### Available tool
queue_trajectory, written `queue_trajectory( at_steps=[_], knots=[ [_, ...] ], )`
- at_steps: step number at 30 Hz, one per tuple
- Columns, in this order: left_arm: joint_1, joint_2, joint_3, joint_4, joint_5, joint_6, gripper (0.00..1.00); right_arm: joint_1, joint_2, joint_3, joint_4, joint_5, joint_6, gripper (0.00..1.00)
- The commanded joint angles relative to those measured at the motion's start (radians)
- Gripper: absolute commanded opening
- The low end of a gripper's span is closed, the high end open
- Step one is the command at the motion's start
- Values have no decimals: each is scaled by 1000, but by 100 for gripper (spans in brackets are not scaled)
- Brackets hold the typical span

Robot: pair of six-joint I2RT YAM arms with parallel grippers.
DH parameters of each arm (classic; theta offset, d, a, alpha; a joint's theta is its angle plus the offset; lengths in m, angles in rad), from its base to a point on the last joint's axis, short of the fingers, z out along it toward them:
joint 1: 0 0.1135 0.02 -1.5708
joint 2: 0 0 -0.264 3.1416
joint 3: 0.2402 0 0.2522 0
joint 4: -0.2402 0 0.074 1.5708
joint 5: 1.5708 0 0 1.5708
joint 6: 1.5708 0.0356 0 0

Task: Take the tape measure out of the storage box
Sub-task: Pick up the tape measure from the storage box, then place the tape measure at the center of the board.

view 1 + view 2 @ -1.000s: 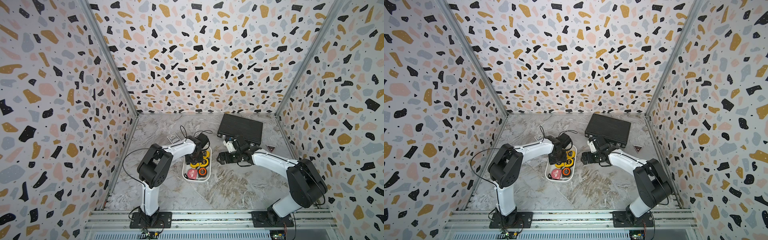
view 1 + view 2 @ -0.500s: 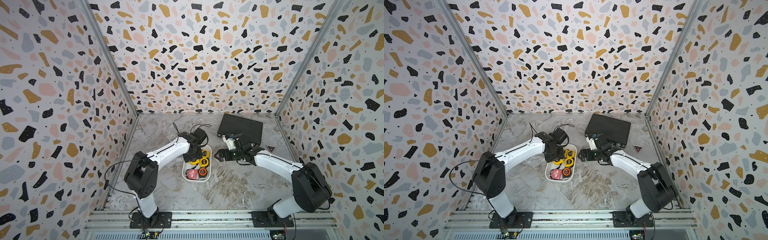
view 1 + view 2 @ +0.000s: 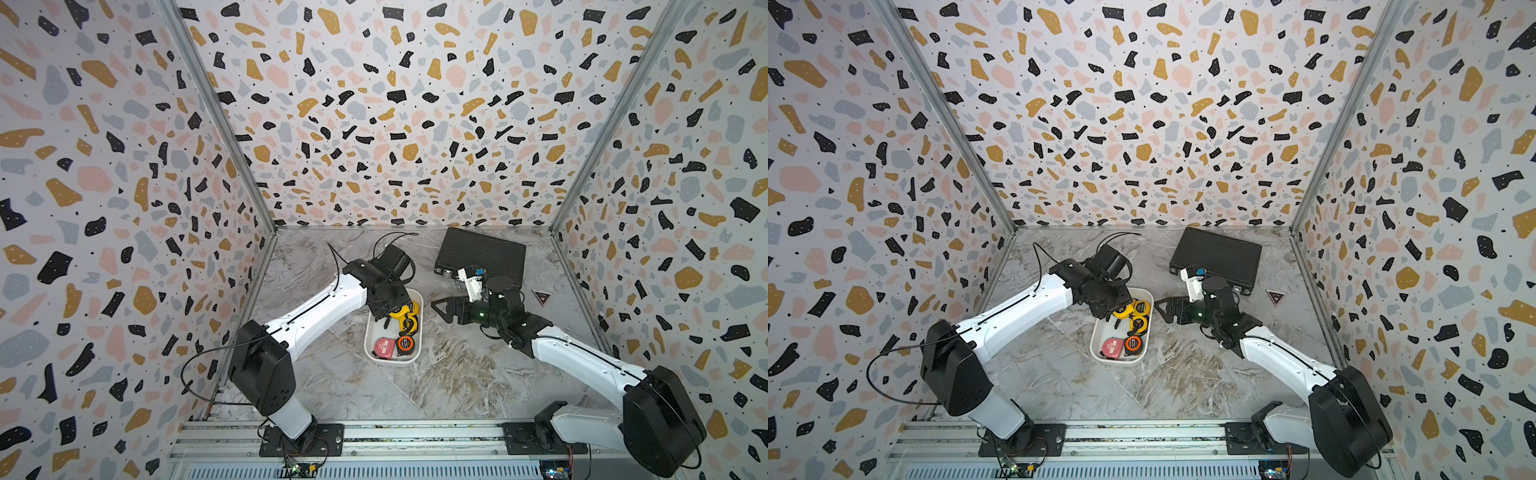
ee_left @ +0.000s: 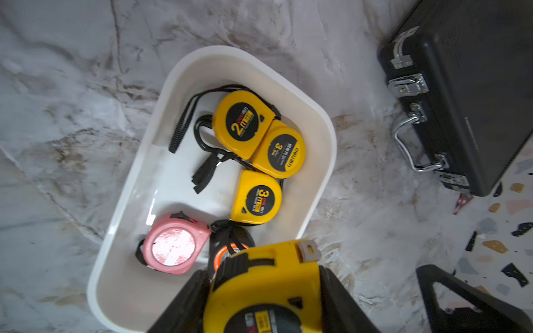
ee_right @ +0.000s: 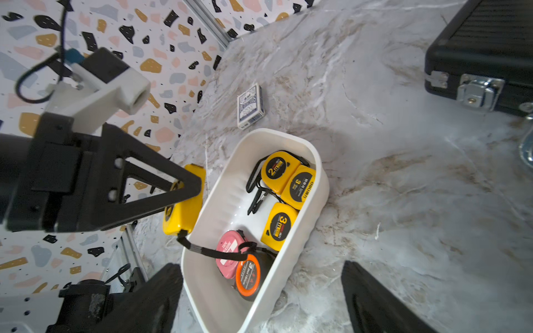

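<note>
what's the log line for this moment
left gripper: shut on tape measure, above box | strap: trailing into box | right gripper: open, beside box

White arm links point(image 3: 320, 309), black joints point(image 3: 262, 370), black triangular fingers point(image 5: 189, 187)

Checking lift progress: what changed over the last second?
The left arm stretched out, elbow swinging leftward, and the left gripper, shut on a yellow tape measure throughout, edged toward the left rim of the white tray. The right gripper stayed open beside the tray; the other tape measures and black case stayed put.
</note>
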Motion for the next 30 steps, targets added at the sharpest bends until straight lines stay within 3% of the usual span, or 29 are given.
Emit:
queue_trajectory(
  at_steps=[1, 12, 24, 30],
  knots=[
    [-20, 11, 75, 75, 52, -51, 0, 7, -29, -23, 136, -46, 53, 90],
    [-76, 74, 132, 147, 101, -103, 0, 9, -1, -50, 317, -85, 151, 81],
    [-95, 49, 116, 226, 105, -119, 0, 9, 52, -63, 386, -99, 189, 66],
    [-96, 28, 95, 260, 122, -129, 0, 10, 89, -73, 449, -102, 232, 46]
  ],
)
